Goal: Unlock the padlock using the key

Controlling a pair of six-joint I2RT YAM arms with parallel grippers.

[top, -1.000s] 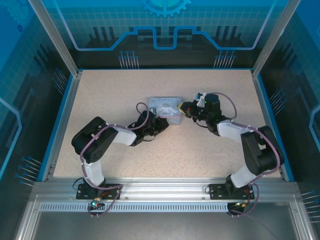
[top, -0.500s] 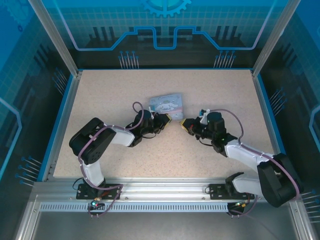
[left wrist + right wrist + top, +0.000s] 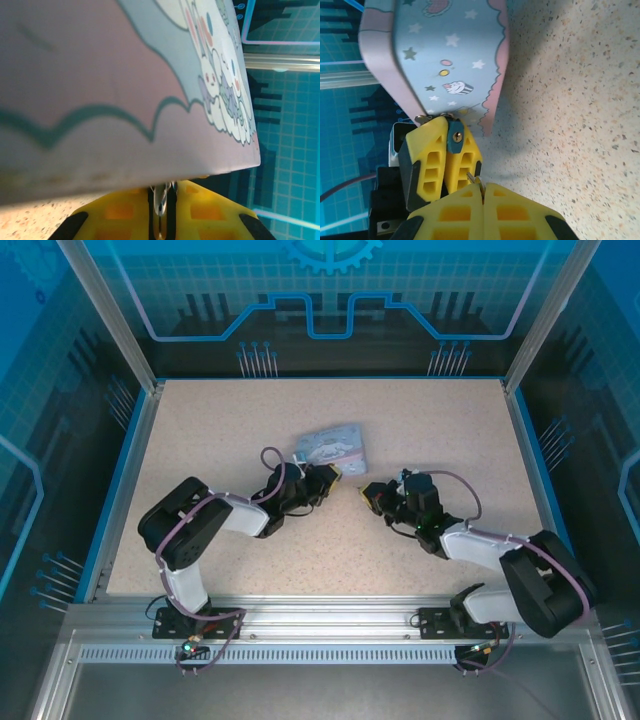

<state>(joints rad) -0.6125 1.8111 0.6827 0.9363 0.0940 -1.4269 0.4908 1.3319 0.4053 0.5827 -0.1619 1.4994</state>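
Mostly hidden: padlock point(image 3: 455, 140), clamped in left gripper point(image 3: 325, 478) at near edge of pale tin point(image 3: 332, 446), only dark face and brass keyhole showing. Barely visible: key point(image 3: 472, 178), thin tip poking from right gripper point(image 3: 481, 186), pinched tight, near padlock, clear of keyhole. Below, speckled beige table point(image 3: 220, 430); around, blue panelled walls point(image 3: 60, 390).

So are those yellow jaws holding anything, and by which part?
Yes. The left jaws pinch the padlock by its body, keyhole facing out. The right jaws grip the key, with only its thin tip poking out between them.

Black-white arms point(image 3: 235, 512), lilac cables point(image 3: 266, 456), yellow pincer pads point(image 3: 457, 215).
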